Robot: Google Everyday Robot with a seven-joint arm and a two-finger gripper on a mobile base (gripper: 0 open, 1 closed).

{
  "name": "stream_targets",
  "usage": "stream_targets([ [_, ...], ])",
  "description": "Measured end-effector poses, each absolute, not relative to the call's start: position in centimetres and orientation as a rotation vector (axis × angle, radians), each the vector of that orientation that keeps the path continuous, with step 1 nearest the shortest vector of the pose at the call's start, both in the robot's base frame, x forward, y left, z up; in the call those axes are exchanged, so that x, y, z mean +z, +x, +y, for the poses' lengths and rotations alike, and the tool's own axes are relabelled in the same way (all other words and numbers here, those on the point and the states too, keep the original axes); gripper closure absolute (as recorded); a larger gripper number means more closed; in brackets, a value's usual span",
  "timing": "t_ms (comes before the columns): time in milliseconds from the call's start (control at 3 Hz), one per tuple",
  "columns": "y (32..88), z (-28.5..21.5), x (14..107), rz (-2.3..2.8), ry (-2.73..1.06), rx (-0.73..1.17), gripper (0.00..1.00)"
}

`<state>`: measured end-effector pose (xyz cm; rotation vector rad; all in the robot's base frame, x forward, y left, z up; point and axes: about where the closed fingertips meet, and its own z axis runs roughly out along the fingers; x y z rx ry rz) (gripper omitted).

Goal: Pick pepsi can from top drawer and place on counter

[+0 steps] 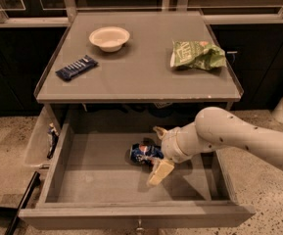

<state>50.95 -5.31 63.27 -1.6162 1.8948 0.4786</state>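
Observation:
The pepsi can (144, 153) lies on its side on the floor of the open top drawer (97, 180), near the middle. My gripper (158, 152) reaches in from the right on the white arm. Its two cream fingers are spread, one fingertip (158, 130) behind the can and one (158, 173) in front of it, so the can's right end lies between them. The fingers stand apart from each other, not closed on the can. The counter (136, 77) is the grey top above the drawer.
On the counter stand a white bowl (109, 38), a dark blue snack bar wrapper (76, 67) and a green chip bag (197, 55). A side pocket left of the drawer holds a small packet (52, 140). Speckled floor lies around. A black cable runs at the left.

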Motion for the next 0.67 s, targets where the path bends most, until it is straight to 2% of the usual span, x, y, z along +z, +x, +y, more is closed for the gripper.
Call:
stream_targets([
  [333,51.22,-4.55,61.87,1.904,-1.614,0.483,0.0],
  [667,51.23,-4.53,61.87,1.904,-1.614,0.483,0.19],
])
